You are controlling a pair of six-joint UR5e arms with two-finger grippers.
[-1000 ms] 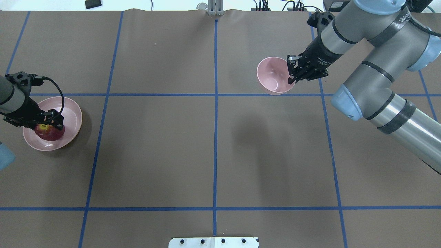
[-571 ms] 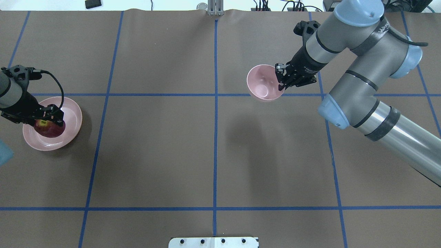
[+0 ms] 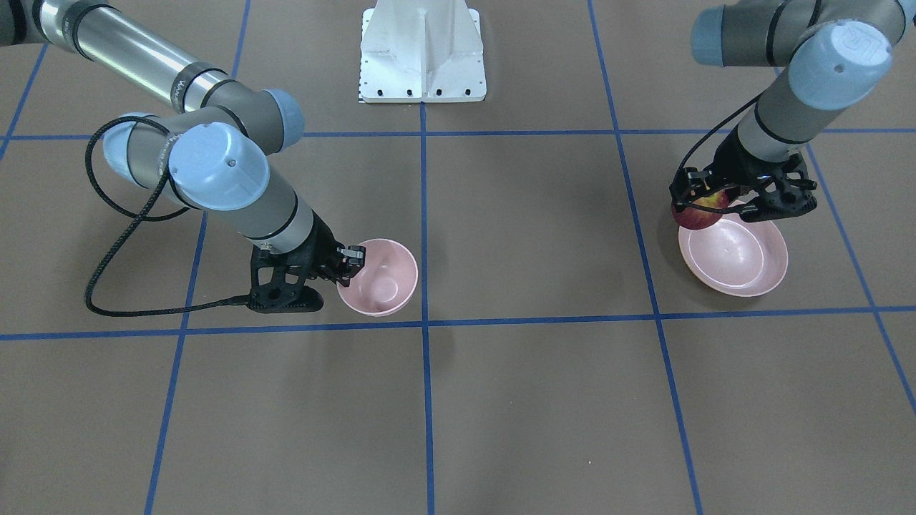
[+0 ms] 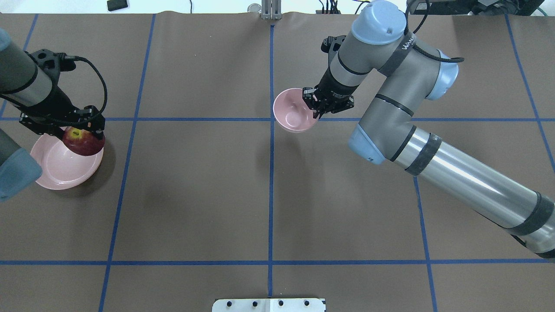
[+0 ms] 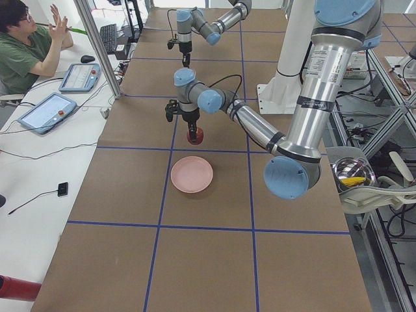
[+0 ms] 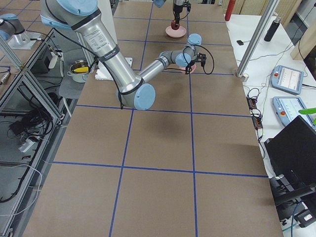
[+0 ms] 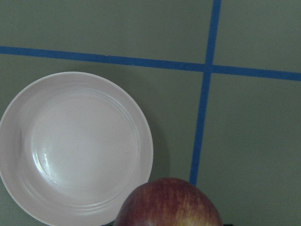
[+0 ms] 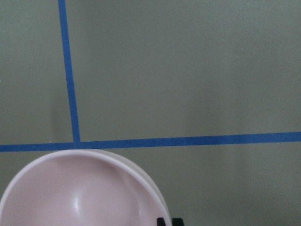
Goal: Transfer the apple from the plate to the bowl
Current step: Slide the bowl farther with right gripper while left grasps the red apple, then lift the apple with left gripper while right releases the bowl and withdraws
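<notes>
The left fingers point(image 4: 97, 123) are clamped on the apple point(image 4: 82, 142), held up with the plate point(image 4: 56, 169) below them. The right fingers point(image 4: 313, 104) pinch the bowl point(image 4: 290, 115) by its rim, nearly shut. This looks like the carrying step. Next, the apple needs to come above the bowl before the fingers part.

The right arm's strap point(image 4: 401, 52) reads "WAN" (rest cut off).

Plate point(image 4: 56, 171) and bowl point(image 4: 288, 115) look smooth and glossy — apple point(image 4: 83, 141) skin faintly shiny; table cover point(image 4: 195, 195) matt, paper-like.
</notes>
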